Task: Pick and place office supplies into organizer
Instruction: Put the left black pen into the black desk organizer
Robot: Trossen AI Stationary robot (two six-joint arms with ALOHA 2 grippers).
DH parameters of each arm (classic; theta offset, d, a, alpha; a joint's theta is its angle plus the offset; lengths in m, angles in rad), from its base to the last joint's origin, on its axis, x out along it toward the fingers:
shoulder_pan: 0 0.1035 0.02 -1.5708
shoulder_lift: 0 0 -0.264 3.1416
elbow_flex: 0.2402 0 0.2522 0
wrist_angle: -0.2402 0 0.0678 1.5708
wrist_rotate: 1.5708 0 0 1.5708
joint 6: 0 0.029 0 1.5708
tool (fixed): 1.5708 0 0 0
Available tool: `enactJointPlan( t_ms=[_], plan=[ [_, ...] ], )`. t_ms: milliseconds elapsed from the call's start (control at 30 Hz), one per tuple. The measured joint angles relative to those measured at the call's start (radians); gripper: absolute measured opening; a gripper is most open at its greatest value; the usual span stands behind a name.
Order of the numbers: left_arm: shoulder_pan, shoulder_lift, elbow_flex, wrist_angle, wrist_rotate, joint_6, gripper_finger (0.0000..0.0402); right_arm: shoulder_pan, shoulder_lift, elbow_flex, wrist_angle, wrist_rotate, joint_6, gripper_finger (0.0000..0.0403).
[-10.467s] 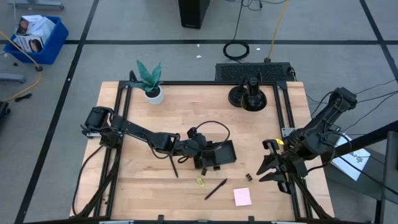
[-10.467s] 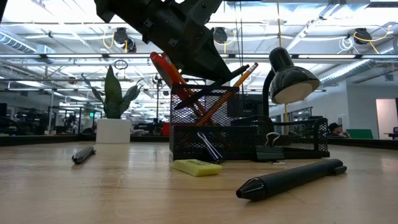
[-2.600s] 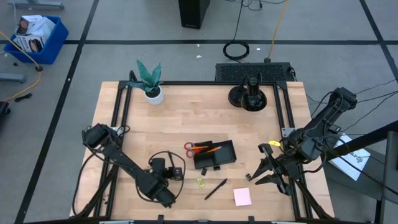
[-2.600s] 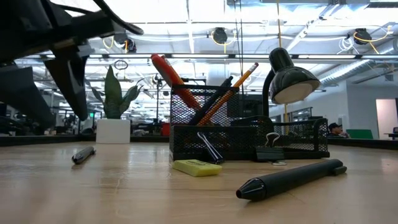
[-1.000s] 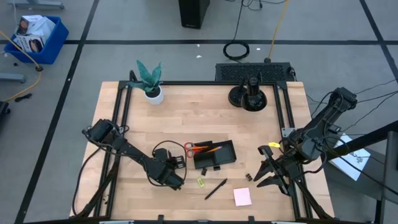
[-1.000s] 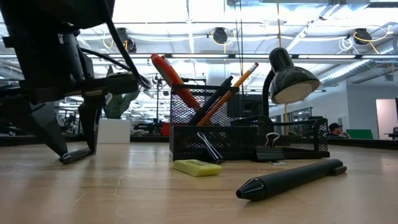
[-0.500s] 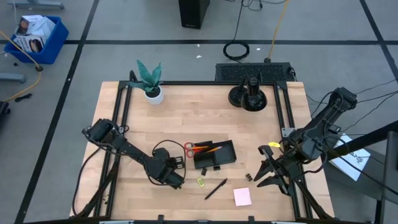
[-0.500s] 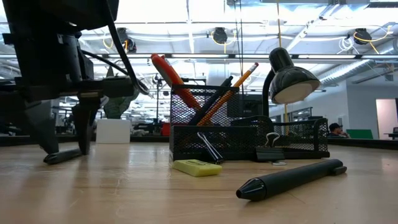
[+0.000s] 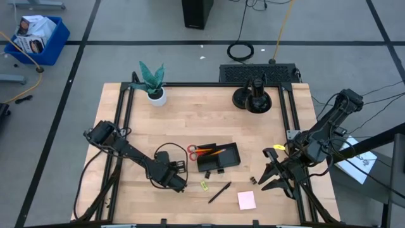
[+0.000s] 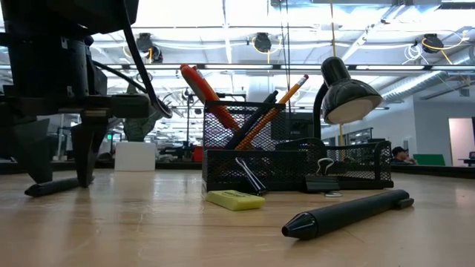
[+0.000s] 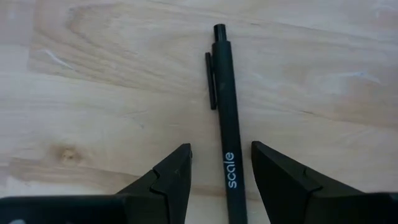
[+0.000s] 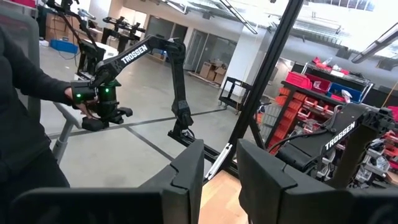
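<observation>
Straddling a black pen [image 11: 225, 118] with my left gripper [image 11: 221, 165], fingers apart on either side of the barrel and not clamped. That pen lies flat on the table [image 9: 190, 130], left of the organizer [image 9: 218, 157]. A 2nd pen [image 9: 219, 192] lies in front of the organizer. My right gripper [image 9: 273, 174] waits right of the organizer, fingers apart, holding nothing.
</observation>
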Motion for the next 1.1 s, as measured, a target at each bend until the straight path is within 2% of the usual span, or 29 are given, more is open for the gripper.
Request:
enactJointPlan(
  t_ms=[767,1100],
  plan=[
    [-0.048,0.002,-0.001,-0.054,0.051,0.057,0.017,0.0,0.0,0.0,0.009,0.0,-0.007,0.0089],
    [-0.08,0.002,-0.002,-0.052,0.02,0.116,0.017,0.0,0.0,0.0,0.016,0.0,-0.007,0.0089]
  ],
)
